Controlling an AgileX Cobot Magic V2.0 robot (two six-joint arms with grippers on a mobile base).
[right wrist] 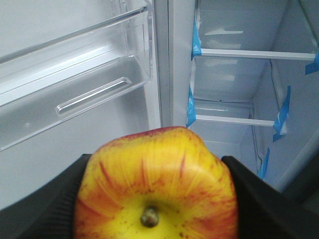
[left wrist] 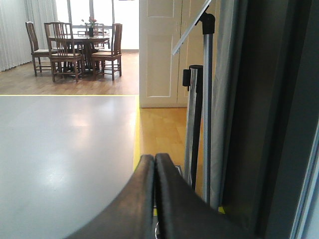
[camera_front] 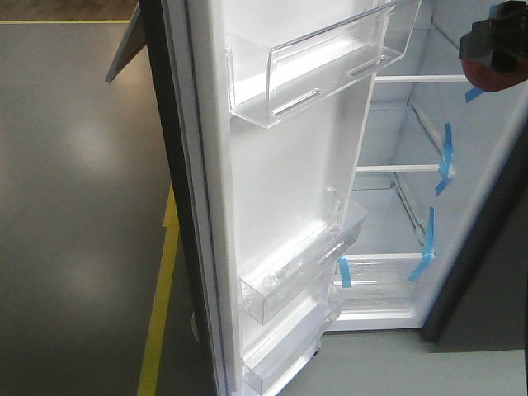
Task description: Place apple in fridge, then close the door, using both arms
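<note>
- We log the apple [right wrist: 157,194]: yellow streaked with red, stem end facing the wrist camera, clamped in the right gripper [camera_front: 493,45] before the open fridge [camera_front: 392,124].
- Fridge: white lining, glass shelves, blue tape strips.
- The door [camera_front: 280,190] stands wide open; clear bins line its white inner face.
- Left gripper [left wrist: 154,172]: fingers pressed together, outside the door.

Ahead of your right gripper [camera_front: 495,56] and its apple [right wrist: 157,194], the fridge [camera_front: 388,214] stands open, split into tiers by glass shelves [right wrist: 247,53] with blue tape [camera_front: 444,157] tabs at their ends. On its left the open door [camera_front: 280,165] pushes clear bins [camera_front: 318,70] toward that opening. Outside the door, your left gripper [left wrist: 154,194] has grey floor [left wrist: 65,149] leftward and two metal posts [left wrist: 207,114] close on its right.
</note>
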